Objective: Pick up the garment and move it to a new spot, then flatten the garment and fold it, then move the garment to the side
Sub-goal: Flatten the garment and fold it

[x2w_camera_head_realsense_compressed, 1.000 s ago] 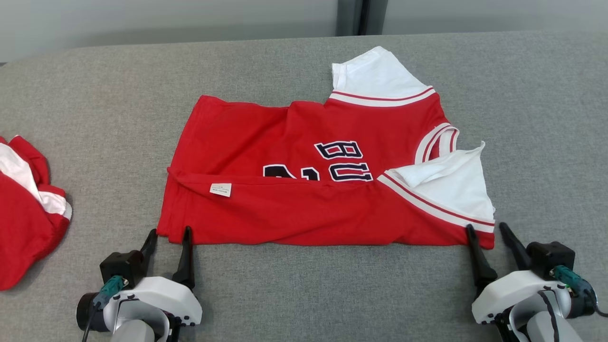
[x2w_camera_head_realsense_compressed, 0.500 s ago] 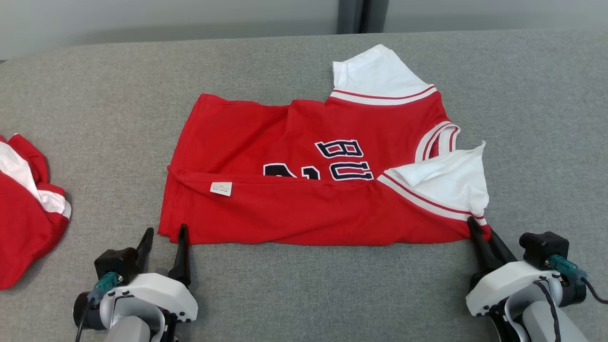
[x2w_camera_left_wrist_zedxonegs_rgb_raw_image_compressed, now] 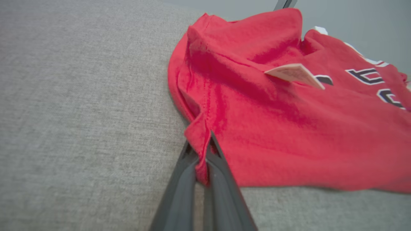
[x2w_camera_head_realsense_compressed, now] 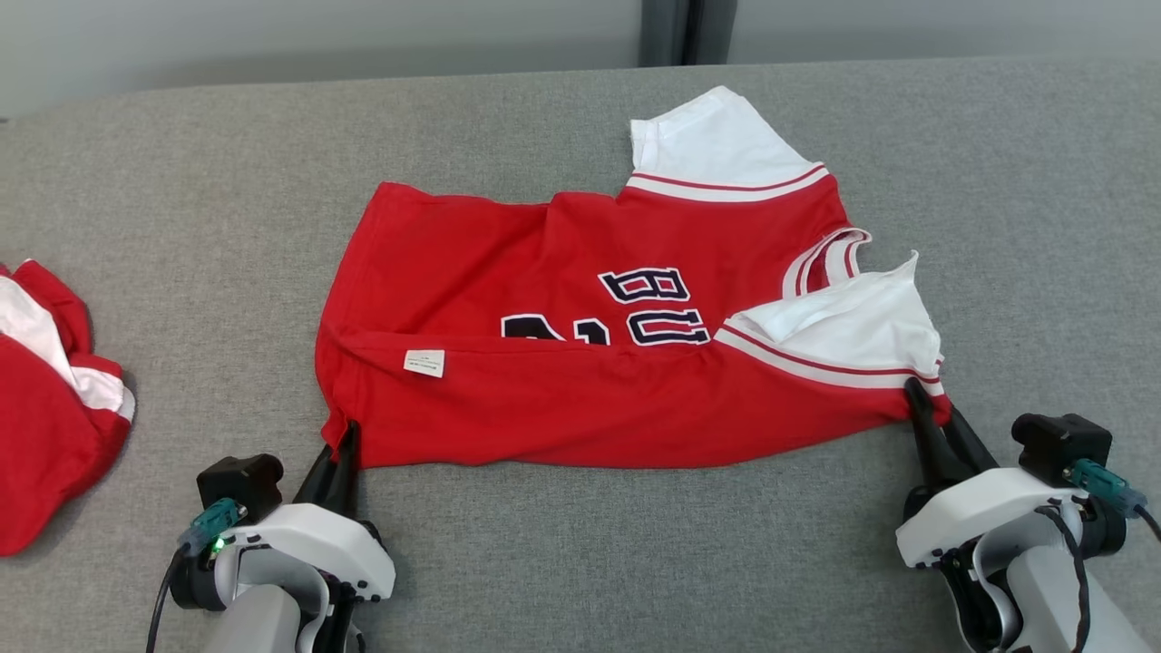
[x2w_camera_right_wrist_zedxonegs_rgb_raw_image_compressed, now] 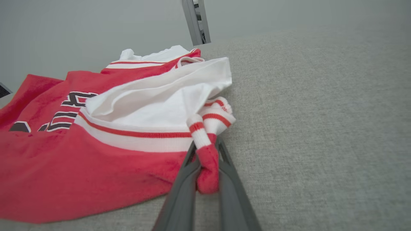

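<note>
Both grippers clamped on the garment's near corners.
The left gripper (x2w_camera_head_realsense_compressed: 343, 437) extends forward at lower left, fingers pinched on the hem corner. The right gripper (x2w_camera_head_realsense_compressed: 918, 395) pinches the striped corner at lower right. The red garment (x2w_camera_head_realsense_compressed: 580, 390), with white sleeves and dark lettering, lies partly folded mid-table (x2w_camera_head_realsense_compressed: 580, 553), puckered at both grips.

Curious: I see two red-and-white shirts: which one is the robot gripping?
The spread-out red jersey with dark lettering; the left gripper and right gripper pinch its near corners. The crumpled red-and-white garment at the left lies untouched.
</note>
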### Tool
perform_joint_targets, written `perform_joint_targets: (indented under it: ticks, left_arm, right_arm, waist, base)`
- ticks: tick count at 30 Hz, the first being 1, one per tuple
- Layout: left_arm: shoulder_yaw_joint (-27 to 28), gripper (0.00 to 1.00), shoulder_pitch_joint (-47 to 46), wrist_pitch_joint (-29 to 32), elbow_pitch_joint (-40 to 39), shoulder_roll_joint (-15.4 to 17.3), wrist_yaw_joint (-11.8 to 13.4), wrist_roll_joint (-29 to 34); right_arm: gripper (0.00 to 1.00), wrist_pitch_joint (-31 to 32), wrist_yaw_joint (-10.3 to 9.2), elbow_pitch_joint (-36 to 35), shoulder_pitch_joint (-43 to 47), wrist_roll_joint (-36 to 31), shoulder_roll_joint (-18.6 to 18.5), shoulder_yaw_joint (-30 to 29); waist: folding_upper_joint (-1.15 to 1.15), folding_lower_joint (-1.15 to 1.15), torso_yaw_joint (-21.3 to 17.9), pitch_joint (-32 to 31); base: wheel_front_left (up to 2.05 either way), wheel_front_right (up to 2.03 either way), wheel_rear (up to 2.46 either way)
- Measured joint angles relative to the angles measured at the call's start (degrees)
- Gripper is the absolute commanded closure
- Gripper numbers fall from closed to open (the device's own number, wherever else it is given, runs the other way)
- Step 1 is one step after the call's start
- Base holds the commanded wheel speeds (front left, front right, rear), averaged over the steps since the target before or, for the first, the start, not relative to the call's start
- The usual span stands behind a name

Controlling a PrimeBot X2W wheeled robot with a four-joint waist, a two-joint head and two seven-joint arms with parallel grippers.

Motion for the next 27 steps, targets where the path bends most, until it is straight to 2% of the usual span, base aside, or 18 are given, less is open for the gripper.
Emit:
perform_joint_targets:
  ticks: [8, 16, 22, 27]
  left_arm:
    - [0.9, 1.00, 1.5, 0.4, -3.2, -0.2, -0.3, -0.7]
    - [3.0, 1.00, 6.7, 0.4, -5.1, -0.1, -0.5, 0.4]
    - [4.4, 1.00, 13.6, 0.4, -3.8, -0.3, -0.5, 0.9]
    - [4.1, 1.00, 19.0, 0.4, -2.9, -0.5, -0.4, 0.0]
  right_arm:
    - [1.00, 0.0, 0.00, 0.8, -1.3, 1.5, -0.4, -1.0]
    - [1.00, 0.0, 0.00, 4.6, -1.1, 4.5, -1.8, 1.5]
    - [1.00, 0.0, 0.01, 7.2, 4.0, 7.5, -2.7, 5.3]
    - [1.00, 0.0, 0.03, 8.3, 9.5, 9.7, -3.0, 7.4]
  waist:
    - [0.00, 0.00, 0.8, -4.1]
    - [0.00, 0.00, 1.3, -11.2]
    - [0.00, 0.00, 1.2, -15.5]
    - [0.00, 0.00, 1.1, -15.6]
  base:
    - [0.00, 0.00, 0.00]
    - [0.00, 0.00, 0.00]
    - [0.00, 0.00, 0.00]
    - [0.00, 0.00, 0.00]
